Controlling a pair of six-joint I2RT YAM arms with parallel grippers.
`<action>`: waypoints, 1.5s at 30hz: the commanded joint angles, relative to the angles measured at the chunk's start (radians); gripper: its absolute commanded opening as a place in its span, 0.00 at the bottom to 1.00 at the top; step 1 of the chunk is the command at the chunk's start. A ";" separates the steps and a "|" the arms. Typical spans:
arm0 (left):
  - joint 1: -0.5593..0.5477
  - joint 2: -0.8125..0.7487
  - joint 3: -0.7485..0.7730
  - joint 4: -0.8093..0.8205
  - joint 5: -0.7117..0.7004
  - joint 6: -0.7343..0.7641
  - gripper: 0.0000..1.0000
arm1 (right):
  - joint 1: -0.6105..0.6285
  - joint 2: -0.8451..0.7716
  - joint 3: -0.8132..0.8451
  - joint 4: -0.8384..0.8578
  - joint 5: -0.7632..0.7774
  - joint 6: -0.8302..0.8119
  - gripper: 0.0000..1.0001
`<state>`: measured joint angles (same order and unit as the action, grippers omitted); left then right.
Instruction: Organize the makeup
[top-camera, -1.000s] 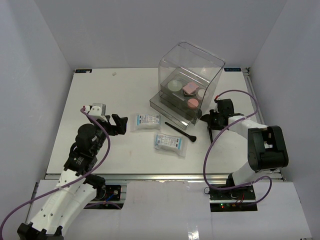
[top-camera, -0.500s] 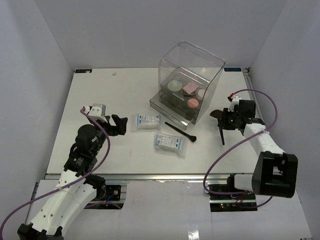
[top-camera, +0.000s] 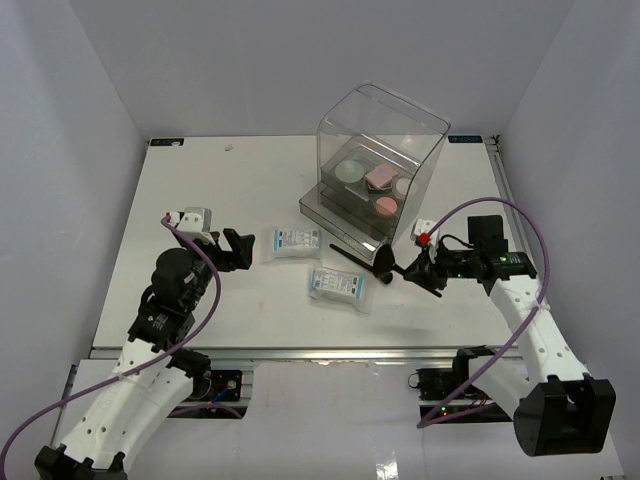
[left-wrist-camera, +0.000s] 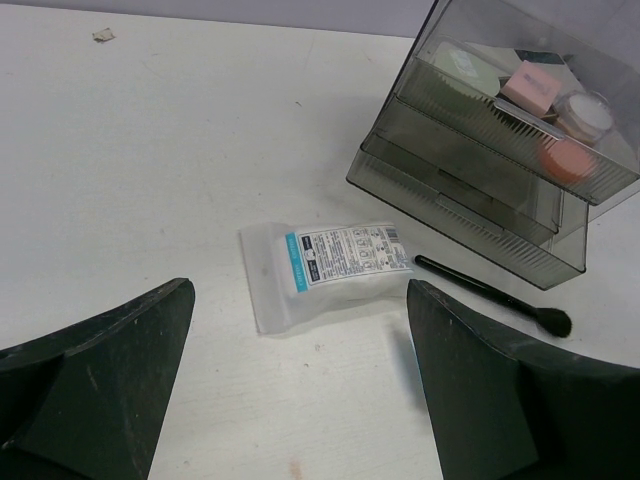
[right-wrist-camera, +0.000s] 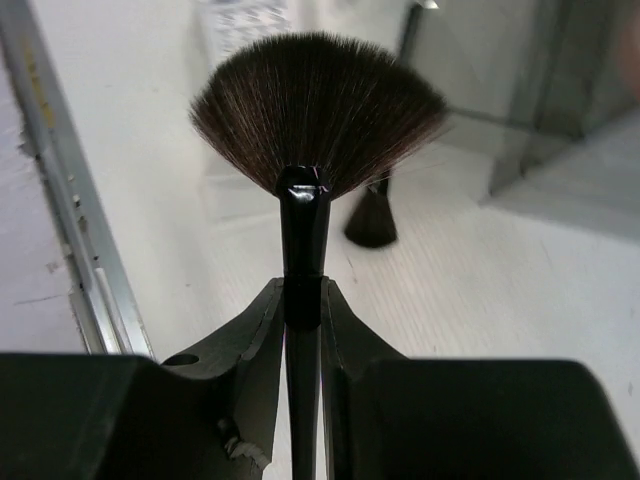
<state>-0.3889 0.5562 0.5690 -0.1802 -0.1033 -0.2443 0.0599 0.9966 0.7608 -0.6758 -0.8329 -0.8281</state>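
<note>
My right gripper (top-camera: 418, 268) (right-wrist-camera: 303, 292) is shut on the handle of the black fan-headed brush (right-wrist-camera: 318, 105), held above the table with its fan (top-camera: 385, 261) pointing left. Below the fan lies the second thin black brush (top-camera: 346, 254) (right-wrist-camera: 371, 222) (left-wrist-camera: 495, 296). Two white-blue sachets (top-camera: 296, 242) (top-camera: 340, 286) lie left of it; the far one (left-wrist-camera: 325, 262) shows ahead of my left gripper (top-camera: 232, 250) (left-wrist-camera: 300, 400), which is open and holds nothing. A pale round pad (top-camera: 350, 170), a pink square puff (top-camera: 380, 177) and a pink round puff (top-camera: 386, 207) sit in the drawers.
The clear box with grey drawers (top-camera: 424, 160) (left-wrist-camera: 470, 170) stands at the back right, its drawers pulled out toward the front. A metal rail (right-wrist-camera: 60, 200) runs along the table's near edge. White walls close in the table on three sides.
The right arm has risen and turned, tipping the fan brush leftward over the lying brush's head. The left arm has stayed still.
</note>
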 joint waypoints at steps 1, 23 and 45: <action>0.004 0.010 -0.003 -0.006 -0.028 -0.005 0.98 | 0.178 -0.044 0.095 0.016 0.039 -0.119 0.08; 0.004 0.189 0.029 -0.064 -0.029 -0.047 0.98 | 0.621 0.697 0.673 0.342 0.900 0.263 0.17; 0.077 0.559 0.242 -0.322 -0.067 -0.273 0.98 | 0.549 0.364 0.386 0.095 0.057 0.076 0.64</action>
<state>-0.3349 1.0579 0.7071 -0.3587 -0.1072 -0.3915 0.6489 1.3989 1.2496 -0.5231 -0.5291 -0.6834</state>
